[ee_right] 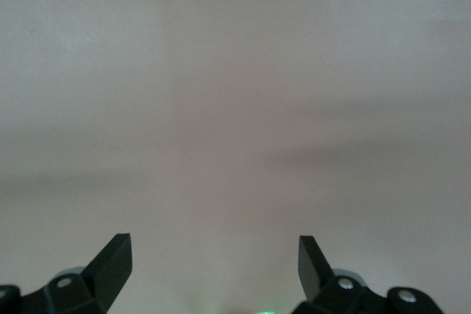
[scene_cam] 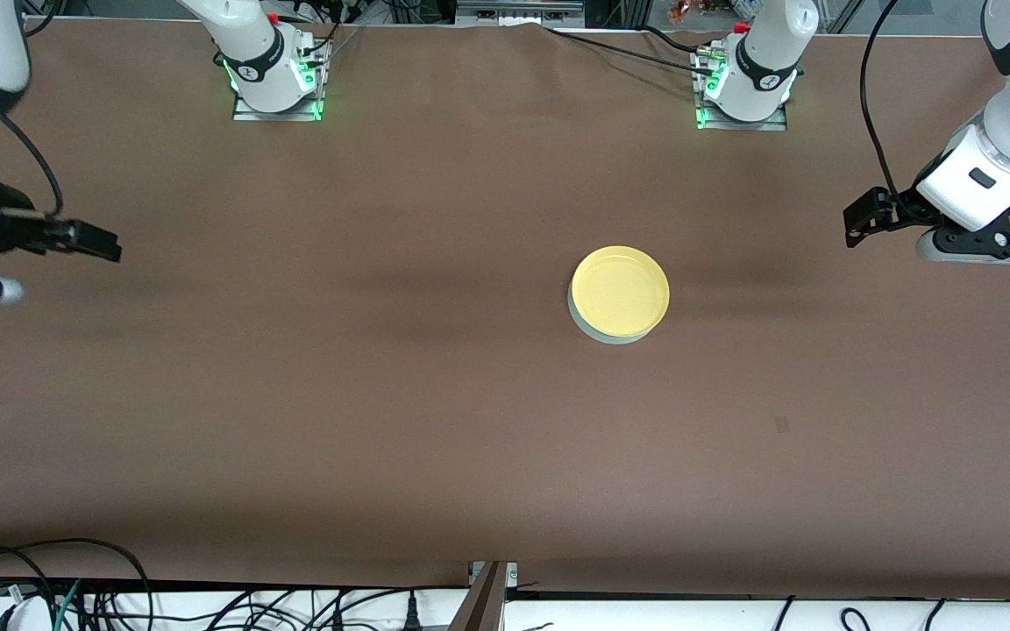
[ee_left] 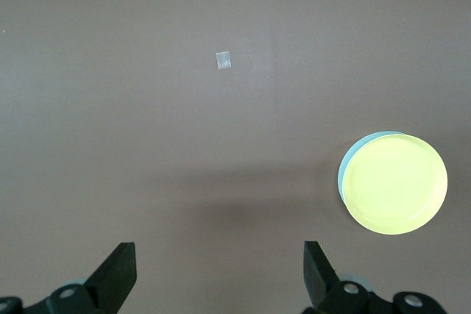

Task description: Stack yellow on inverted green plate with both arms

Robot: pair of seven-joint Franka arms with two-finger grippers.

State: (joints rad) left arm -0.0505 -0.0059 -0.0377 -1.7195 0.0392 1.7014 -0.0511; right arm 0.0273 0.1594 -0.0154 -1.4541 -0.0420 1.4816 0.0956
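On the table, front view: we see the yellow plate [scene_cam: 620, 290] sitting on top of the green plate [scene_cam: 582, 322], whose pale rim peeks out along the edge nearer the camera; the stack lies toward the left arm's end of the brown table [scene_cam: 382, 394].
Front view, arms: we find the left gripper [scene_cam: 860, 219] up over the left arm's end of the table and the right gripper [scene_cam: 88, 241] over the right arm's end, both well apart from the plates, the left arm waiting, the right arm moving.
Left wrist view: we get the left gripper [ee_left: 217, 273] with fingers spread wide, nothing between them, the yellow plate [ee_left: 396, 183] on the green plate [ee_left: 347, 170], and a small pale patch [ee_left: 224, 60] on the table [ee_left: 110, 108].
Right wrist view: we see the right gripper [ee_right: 213, 262] with fingers wide apart over bare table [ee_right: 235, 108].
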